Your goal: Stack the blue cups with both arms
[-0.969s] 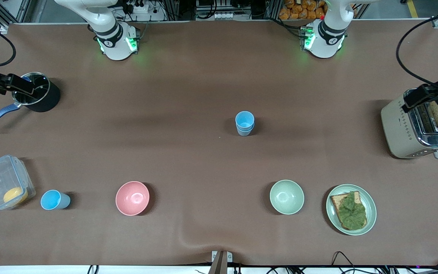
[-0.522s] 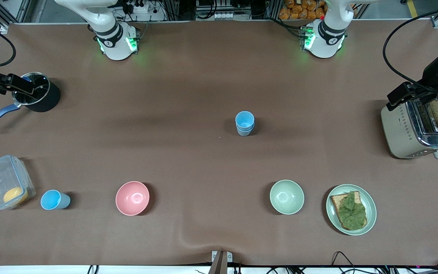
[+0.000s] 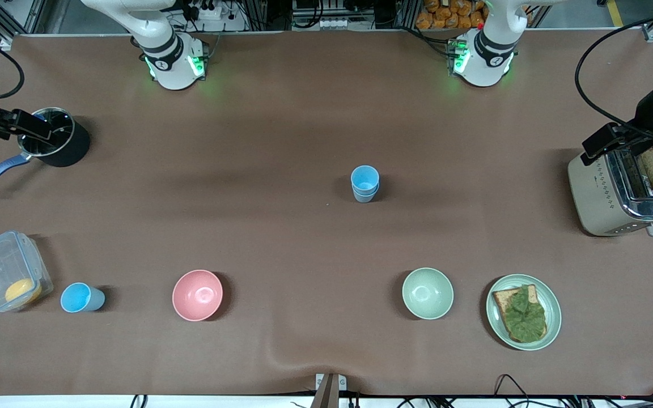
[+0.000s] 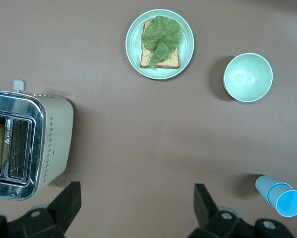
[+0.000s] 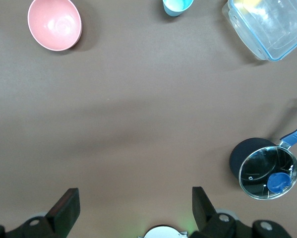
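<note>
Two blue cups [image 3: 365,184] stand nested in one upright stack at the middle of the table; the left wrist view shows this stack [image 4: 281,196] too. A single blue cup [image 3: 81,298] stands near the front camera at the right arm's end, beside a clear box, and its rim [image 5: 178,5] shows in the right wrist view. My left gripper [image 4: 137,203] hangs open and empty, high up by the toaster. My right gripper [image 5: 133,206] hangs open and empty, high up by the black pot. Neither gripper is near a cup.
A pink bowl [image 3: 197,294] and a pale green bowl [image 3: 427,293] sit nearer to the front camera than the stack. A plate with toast and lettuce [image 3: 523,311], a toaster [image 3: 621,190], a black pot [image 3: 57,137] and a clear box [image 3: 8,271] line the table's ends.
The left arm's hand has shifted above the toaster, and its white wrist now shows at the view's edge. The right arm and all the cups are where they were.
</note>
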`<act>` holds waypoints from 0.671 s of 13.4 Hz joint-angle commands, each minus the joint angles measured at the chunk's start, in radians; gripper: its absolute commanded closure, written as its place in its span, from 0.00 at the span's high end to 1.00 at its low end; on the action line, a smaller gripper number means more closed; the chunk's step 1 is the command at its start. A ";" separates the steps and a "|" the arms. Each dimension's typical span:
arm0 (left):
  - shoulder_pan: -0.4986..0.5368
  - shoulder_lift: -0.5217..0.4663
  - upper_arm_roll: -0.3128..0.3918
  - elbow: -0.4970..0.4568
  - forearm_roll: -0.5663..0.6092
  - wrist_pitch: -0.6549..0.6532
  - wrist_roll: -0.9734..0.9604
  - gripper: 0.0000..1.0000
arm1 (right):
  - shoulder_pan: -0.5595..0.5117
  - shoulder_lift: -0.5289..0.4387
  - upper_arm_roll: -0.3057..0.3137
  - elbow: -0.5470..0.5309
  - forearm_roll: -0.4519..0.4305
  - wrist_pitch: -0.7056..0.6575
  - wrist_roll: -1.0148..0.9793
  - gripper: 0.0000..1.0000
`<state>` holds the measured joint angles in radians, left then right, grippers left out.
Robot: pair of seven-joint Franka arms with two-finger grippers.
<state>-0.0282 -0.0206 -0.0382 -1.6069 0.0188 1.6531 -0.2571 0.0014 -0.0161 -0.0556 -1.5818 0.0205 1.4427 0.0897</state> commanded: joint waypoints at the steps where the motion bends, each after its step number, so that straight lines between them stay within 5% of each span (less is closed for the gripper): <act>1: 0.005 0.021 0.000 0.030 -0.010 -0.022 0.062 1.00 | -0.023 0.008 0.016 0.017 -0.011 -0.013 0.002 1.00; 9: 0.005 0.044 0.015 0.071 -0.006 -0.022 0.165 1.00 | -0.018 0.008 0.016 0.016 -0.011 -0.018 0.004 1.00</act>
<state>-0.0242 0.0101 -0.0247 -1.5674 0.0188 1.6524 -0.1024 0.0002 -0.0158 -0.0561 -1.5818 0.0205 1.4379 0.0898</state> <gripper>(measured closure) 0.000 0.000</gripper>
